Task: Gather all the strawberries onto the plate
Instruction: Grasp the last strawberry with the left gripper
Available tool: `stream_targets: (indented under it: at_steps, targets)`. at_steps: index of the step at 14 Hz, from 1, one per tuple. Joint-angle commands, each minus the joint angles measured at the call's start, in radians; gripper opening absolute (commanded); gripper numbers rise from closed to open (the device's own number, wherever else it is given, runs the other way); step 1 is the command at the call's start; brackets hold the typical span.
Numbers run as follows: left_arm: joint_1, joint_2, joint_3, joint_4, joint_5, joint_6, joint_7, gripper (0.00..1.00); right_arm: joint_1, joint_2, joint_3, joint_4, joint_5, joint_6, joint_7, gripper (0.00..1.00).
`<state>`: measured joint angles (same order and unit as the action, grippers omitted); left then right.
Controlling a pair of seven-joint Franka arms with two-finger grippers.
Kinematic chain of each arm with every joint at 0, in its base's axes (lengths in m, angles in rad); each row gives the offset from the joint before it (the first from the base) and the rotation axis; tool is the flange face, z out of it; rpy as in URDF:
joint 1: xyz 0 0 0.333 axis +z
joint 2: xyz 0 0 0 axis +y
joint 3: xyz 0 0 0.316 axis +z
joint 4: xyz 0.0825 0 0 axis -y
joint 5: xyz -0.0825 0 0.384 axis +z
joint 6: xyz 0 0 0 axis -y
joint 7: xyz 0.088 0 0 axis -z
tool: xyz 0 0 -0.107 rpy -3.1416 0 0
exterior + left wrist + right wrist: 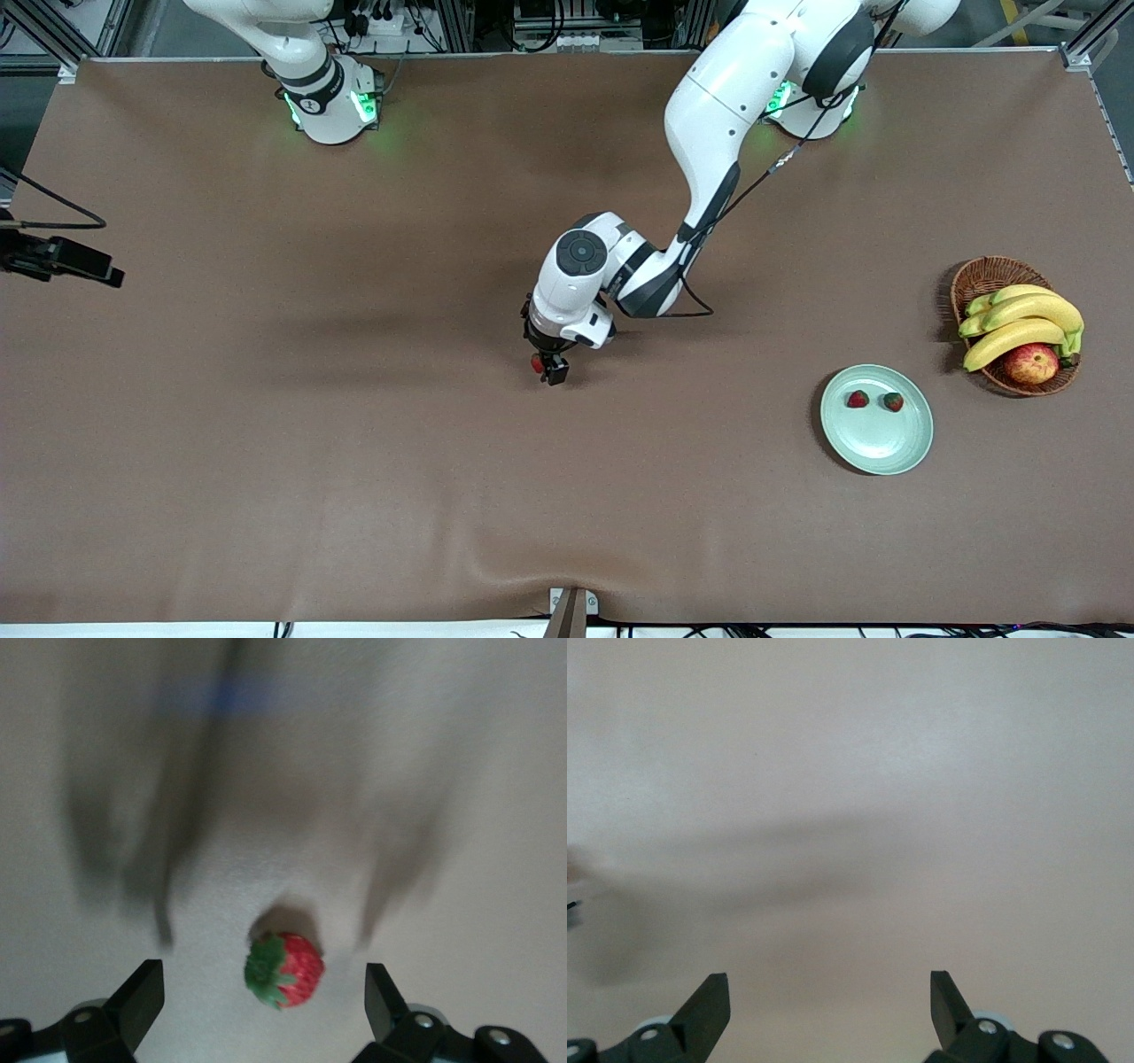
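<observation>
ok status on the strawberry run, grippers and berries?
Left gripper open, straddling last strawberry mid-table. Right gripper open, waiting over bare cloth. Two strawberries on plate. Nothing in the way.

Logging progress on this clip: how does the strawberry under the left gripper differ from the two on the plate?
The loose strawberry lies on the bare table between the open fingers of the left gripper, not gripped; the two strawberries sit side by side on the plate, toward the left arm's end. All three are red with green caps.

The high front view faces the arms; 2 wrist views look closely down at the table point(354, 443).
</observation>
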<state>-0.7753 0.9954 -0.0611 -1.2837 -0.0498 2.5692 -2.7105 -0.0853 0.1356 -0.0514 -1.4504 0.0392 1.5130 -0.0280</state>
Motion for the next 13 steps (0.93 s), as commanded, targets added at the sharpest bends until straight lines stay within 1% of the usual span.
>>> stream_targets:
  at_steps: [1,2,3,5,6,7,9,10,13]
  targets:
    - [-0.013,0.019,0.020,0.029,-0.007,0.032,-0.054,1.00,-0.022,-0.022,-0.005,0.008,-0.045,-0.019,-0.070,1.00]
    - [-0.013,0.019,0.020,0.029,-0.007,0.032,-0.054,0.99,-0.022,-0.025,-0.008,0.008,-0.054,-0.028,-0.070,1.00]
    - [-0.013,0.019,0.020,0.029,-0.007,0.032,-0.054,0.95,-0.022,-0.027,-0.013,0.008,-0.056,-0.042,-0.070,1.00]
    - [-0.012,0.019,0.027,0.029,-0.007,0.032,-0.055,0.95,-0.019,-0.025,-0.013,0.004,-0.055,-0.091,-0.070,1.00]
    - [-0.012,0.019,0.032,0.029,-0.007,0.032,-0.058,0.92,-0.016,-0.024,-0.013,0.002,-0.055,-0.097,-0.070,1.00]
    - [-0.012,0.019,0.032,0.027,-0.007,0.032,-0.061,0.76,-0.014,-0.022,-0.013,0.005,-0.055,-0.094,-0.070,1.00]
    - [-0.010,0.019,0.033,0.027,-0.008,0.032,-0.063,0.15,0.024,-0.021,-0.011,0.007,-0.055,-0.093,-0.070,1.00]
    - [-0.010,0.019,0.034,0.027,-0.007,0.032,-0.063,0.00,0.039,-0.021,-0.013,0.007,-0.055,-0.093,-0.064,1.00]
    - [-0.012,0.014,0.041,0.027,-0.005,0.037,-0.058,0.00,0.052,-0.021,-0.013,0.005,-0.053,-0.094,-0.061,1.00]
